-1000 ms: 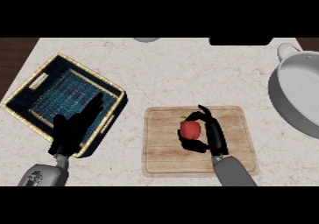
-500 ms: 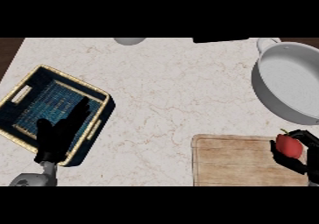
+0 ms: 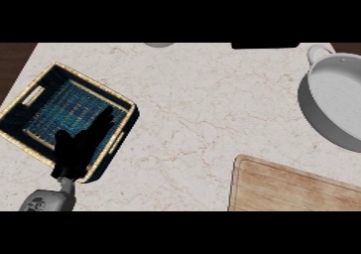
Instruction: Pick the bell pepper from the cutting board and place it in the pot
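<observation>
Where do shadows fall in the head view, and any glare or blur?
Head view: soft dark shadow along the right and lower outer sides of the basket; the pot shades the counter at its left rim. No glare on the marble or the cutting board. Left hand reads as a flat black shape. Edges sharp, no blur.
</observation>
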Available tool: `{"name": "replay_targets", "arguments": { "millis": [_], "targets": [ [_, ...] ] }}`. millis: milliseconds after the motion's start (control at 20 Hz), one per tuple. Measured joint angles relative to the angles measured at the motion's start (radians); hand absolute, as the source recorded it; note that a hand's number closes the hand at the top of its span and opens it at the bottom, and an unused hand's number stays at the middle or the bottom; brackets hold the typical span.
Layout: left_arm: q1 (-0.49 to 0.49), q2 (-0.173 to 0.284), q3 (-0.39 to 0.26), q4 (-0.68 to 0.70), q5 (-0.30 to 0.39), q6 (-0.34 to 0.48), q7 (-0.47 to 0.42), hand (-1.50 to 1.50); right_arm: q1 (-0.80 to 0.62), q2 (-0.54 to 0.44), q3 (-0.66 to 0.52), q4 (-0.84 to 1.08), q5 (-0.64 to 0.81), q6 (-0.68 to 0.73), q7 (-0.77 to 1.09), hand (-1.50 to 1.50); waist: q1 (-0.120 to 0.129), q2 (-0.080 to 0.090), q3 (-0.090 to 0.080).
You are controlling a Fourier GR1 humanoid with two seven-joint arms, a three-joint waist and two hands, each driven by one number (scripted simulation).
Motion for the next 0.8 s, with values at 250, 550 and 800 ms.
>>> {"name": "replay_targets", "arguments": {
  "millis": [250, 550, 800],
  "targets": [
    [-0.013, -0.002, 0.008, 0.018, -0.010, -0.018, -0.009, 0.00, 0.015, -0.069, -0.030, -0.022, 0.024, -0.048, 0.008, 1.50, 0.013, 0.000, -0.002],
    [0.001, -0.011, 0.008, 0.006, -0.030, -0.020, -0.011, 0.00, 0.022, -0.154, -0.030, -0.173, 0.059, -0.126, 0.167, 1.50, 0.018, -0.002, -0.004],
    [0.006, -0.024, 0.003, 0.001, -0.048, -0.021, -0.016, 0.00, -0.028, -0.217, 0.009, -0.296, 0.109, -0.180, 0.369, 1.50, 0.025, -0.002, -0.003]
  ]
}}
